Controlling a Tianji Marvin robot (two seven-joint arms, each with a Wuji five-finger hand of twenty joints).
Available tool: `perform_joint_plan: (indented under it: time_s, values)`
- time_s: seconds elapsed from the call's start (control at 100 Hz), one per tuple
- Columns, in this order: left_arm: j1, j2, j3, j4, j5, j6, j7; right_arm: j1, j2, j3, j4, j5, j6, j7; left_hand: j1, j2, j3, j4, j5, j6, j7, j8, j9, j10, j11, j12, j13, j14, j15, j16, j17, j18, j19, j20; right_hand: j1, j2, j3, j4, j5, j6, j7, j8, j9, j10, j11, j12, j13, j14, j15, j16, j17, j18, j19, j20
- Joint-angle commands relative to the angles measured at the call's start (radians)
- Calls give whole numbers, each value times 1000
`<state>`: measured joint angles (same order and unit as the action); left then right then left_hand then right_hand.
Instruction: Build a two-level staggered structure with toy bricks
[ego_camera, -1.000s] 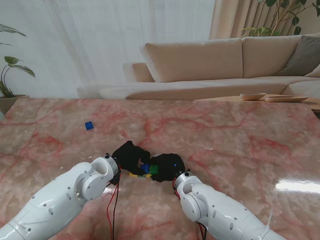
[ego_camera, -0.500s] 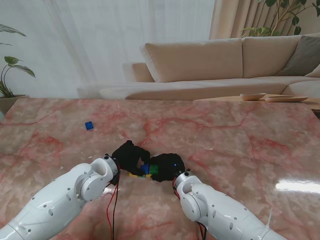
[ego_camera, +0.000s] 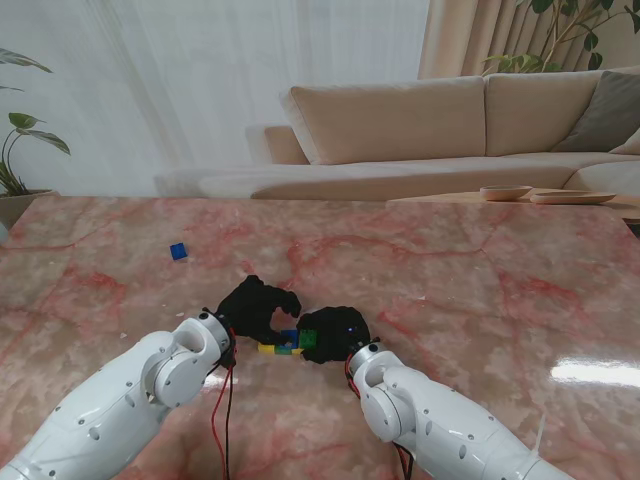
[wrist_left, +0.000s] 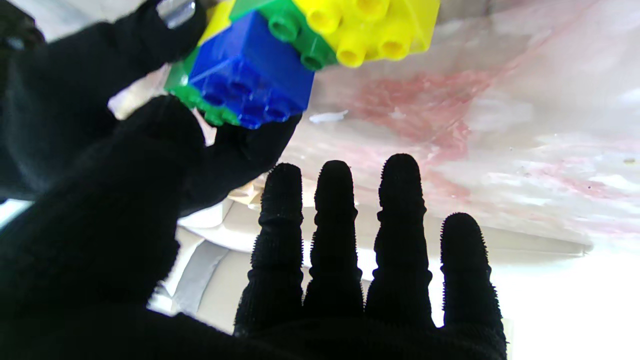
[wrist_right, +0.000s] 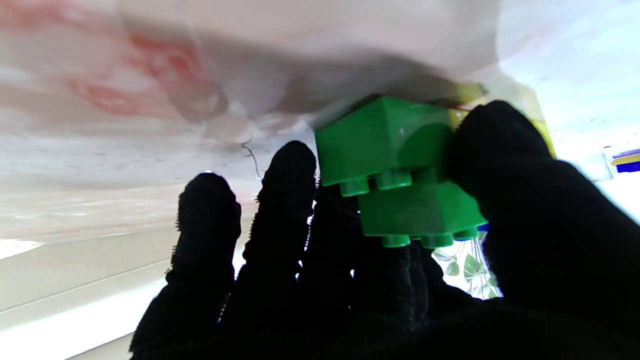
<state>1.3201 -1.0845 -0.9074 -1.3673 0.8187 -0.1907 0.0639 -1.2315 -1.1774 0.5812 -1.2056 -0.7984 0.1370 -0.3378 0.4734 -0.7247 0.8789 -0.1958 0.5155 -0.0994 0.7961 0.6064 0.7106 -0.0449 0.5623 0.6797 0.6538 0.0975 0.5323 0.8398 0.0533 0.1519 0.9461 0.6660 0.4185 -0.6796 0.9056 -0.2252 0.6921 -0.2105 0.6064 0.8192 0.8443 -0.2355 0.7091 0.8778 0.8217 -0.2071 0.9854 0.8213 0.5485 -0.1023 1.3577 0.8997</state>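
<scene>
A small brick structure (ego_camera: 287, 343) of yellow, blue and green bricks sits on the marble table between my two hands. My right hand (ego_camera: 335, 333) grips it from the right side. In the right wrist view the thumb (wrist_right: 505, 165) presses two stacked green bricks (wrist_right: 390, 145) against the fingers. My left hand (ego_camera: 255, 305) hovers just left of the structure with open fingers that hold nothing. In the left wrist view its fingers (wrist_left: 335, 240) are spread apart, and the blue brick (wrist_left: 250, 80) sits on green and yellow bricks (wrist_left: 370, 25).
A loose blue brick (ego_camera: 178, 251) lies farther from me on the left. A red and black cable (ego_camera: 222, 410) hangs by the left wrist. Past the table's far edge stands a beige sofa (ego_camera: 400, 120), with a plant (ego_camera: 15, 150) at far left.
My left hand has let go of the bricks and drawn back a little, its fingers now apart. The right hand and the structure have stayed in place.
</scene>
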Motion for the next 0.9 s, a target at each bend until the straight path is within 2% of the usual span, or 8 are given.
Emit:
perform_joint_plan:
  time_s: [0.0,0.05,0.07,0.11,0.17,0.26,0.51,0.89]
  values:
    - [14,-6,-6,-8,-12,-1,24,-9,-2,-2,8,3,5,18,-44,35,-13,28,11,-12,3,-7,2,-20,-11,-10,-3,0,-19,-6,-16,13,-12,21,34,5,21,-7,4,-22,6,-4,6,-2,-21,-23,1,-33,17,18,0,-15,32,1]
    - [20,-10,-17,-10,-18,-2,37,-9,-2,-2,7,2,4,19,-10,60,17,46,62,-38,38,-2,50,-26,1,-12,25,1,-2,-1,-4,19,-1,29,35,4,22,-7,5,-21,6,-4,6,-3,-21,-23,1,-33,17,18,0,-15,32,1]
    - [22,-12,-20,-10,-23,-2,44,-10,-2,-2,7,2,4,19,2,60,22,37,75,-46,47,-7,61,-27,5,-12,32,2,2,1,-1,20,2,31,34,5,22,-7,5,-22,6,-4,6,-4,-22,-23,1,-33,17,18,0,-15,32,1]
    - [23,-15,-24,-6,-32,-7,54,-9,-2,-2,7,2,4,19,104,23,-16,-38,133,-122,132,-86,129,-38,27,-10,76,6,29,7,18,26,23,43,33,5,21,-7,5,-22,5,-4,6,-3,-22,-23,1,-33,16,18,0,-15,32,1]
    - [21,-18,-24,2,-39,-13,67,-9,-1,-2,7,3,4,20,171,10,-31,-40,181,-183,218,-154,221,-48,-8,139,125,6,67,19,40,32,58,54,34,5,21,-7,5,-22,5,-4,7,-3,-22,-23,1,-34,16,18,0,-15,32,1]
    - [13,-18,-18,16,-41,-23,65,-9,-2,-2,7,3,3,20,201,6,-12,-46,256,-227,245,-213,340,-62,-92,192,179,-1,95,24,70,35,103,65,34,5,21,-7,5,-23,5,-4,6,-4,-22,-23,1,-34,16,18,0,-15,32,1]
    - [-17,-20,19,69,-37,-48,86,-8,-1,-2,6,3,1,24,213,-48,-18,-57,374,-245,249,-326,462,-68,-166,190,238,1,125,31,106,47,156,75,33,5,23,-5,5,-21,2,-5,7,-2,-23,-24,1,-33,16,18,0,-15,32,1]
    - [-64,-18,78,129,-10,-71,105,-8,1,-1,4,5,-1,30,209,-64,-23,-62,403,-249,234,-357,495,-77,-193,167,254,3,131,32,121,46,171,76,35,6,22,-9,6,-22,3,-5,8,-2,-24,-24,2,-33,16,18,-1,-15,31,1]
